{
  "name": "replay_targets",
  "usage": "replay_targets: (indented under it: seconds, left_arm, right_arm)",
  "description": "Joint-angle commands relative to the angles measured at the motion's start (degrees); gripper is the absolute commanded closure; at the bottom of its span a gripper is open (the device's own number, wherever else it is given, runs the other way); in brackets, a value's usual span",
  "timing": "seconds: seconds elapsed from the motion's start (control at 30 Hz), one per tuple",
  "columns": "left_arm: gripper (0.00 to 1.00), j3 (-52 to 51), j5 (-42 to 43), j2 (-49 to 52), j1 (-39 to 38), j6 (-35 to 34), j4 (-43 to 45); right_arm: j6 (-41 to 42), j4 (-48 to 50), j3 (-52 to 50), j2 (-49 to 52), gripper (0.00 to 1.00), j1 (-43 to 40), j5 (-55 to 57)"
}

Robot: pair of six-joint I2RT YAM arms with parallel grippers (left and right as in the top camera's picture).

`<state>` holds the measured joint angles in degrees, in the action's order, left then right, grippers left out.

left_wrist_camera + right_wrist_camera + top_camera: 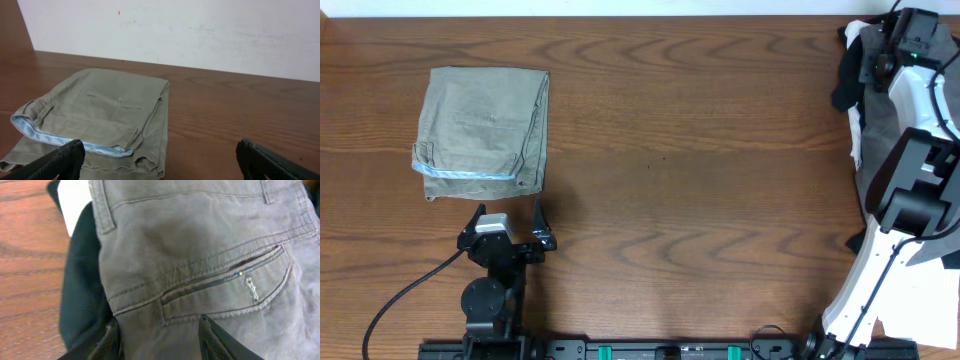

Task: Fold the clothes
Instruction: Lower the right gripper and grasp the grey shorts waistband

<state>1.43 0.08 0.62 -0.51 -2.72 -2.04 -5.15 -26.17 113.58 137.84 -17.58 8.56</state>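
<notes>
Overhead, olive shorts lie folded on the brown wood table, just ahead of my wide-spread left gripper. From my left wrist, a white wall rises behind them. From my right wrist, my right gripper straddles grey shorts lying over a black garment; I cannot tell whether it grips.

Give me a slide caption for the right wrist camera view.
Right tool straddles grey shorts below a welt pocket; a black garment shows underneath on the wooden table.

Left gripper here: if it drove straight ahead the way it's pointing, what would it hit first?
The folded olive shorts, at their near waistband edge. The open left gripper points at them with only bare table between. Its height is unclear, so it could skim over them.
</notes>
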Motion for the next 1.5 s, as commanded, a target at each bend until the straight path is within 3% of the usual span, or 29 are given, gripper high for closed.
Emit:
replay_targets:
  seconds: [0.0, 0.37, 1.0, 1.07, 1.17, 1.33, 1.37, 1.4, 1.43, 1.47]
  left_arm:
    - [0.02, -1.2, -0.33, -0.42, -0.22, 0.57, -1.97]
    - [0.02, -1.2, -0.31, -0.42, -0.22, 0.57, -1.97]
    - [0.02, -1.2, -0.33, -0.42, -0.22, 0.55, -1.97]
    - [0.02, -1.2, -0.33, -0.42, -0.22, 0.57, -1.97]
    - [0.02, -1.2, -0.33, -0.42, -0.22, 0.55, -1.97]
    - [0.02, -1.2, -0.33, -0.42, -0.22, 0.57, -1.97]
    - [0.02, -1.2, -0.33, -0.42, -0.22, 0.57, -1.97]
    - [0.02, -1.2, -0.33, -0.42, -0.22, 0.57, -1.97]
    - [0.02, -1.2, -0.33, -0.42, -0.22, 0.57, -1.97]
    - [0.02, -1.2, -0.33, -0.42, -0.22, 0.57, -1.97]
  right_arm:
    - [1.46, -0.15, 0.52, -1.05, 0.54, -1.03, 0.2]
    - [1.44, -0.24, 0.76, -1.66, 0.49, -1.57, -2.82]
    - [1.25, 0.24, 0.72, -0.13, 0.49, -1.36, -7.13]
    - [1.25, 0.42, 0.72, 0.39, 0.55, -1.36, -7.13]
    - [1.27, 0.79, 0.72, 0.72, 0.75, -1.36, -7.34]
    - [1.27, 1.14, 0.72, 0.74, 0.8, -1.36, -7.34]
    - [1.27, 1.09, 0.72, 0.74, 0.73, -1.36, -7.34]
    - [1.27, 1.09, 0.72, 0.79, 0.59, -1.36, -7.32]
    - [1.27, 1.07, 0.72, 0.83, 0.52, -1.38, -7.34]
    - [1.27, 1.05, 0.72, 0.96, 0.51, -1.38, -7.32]
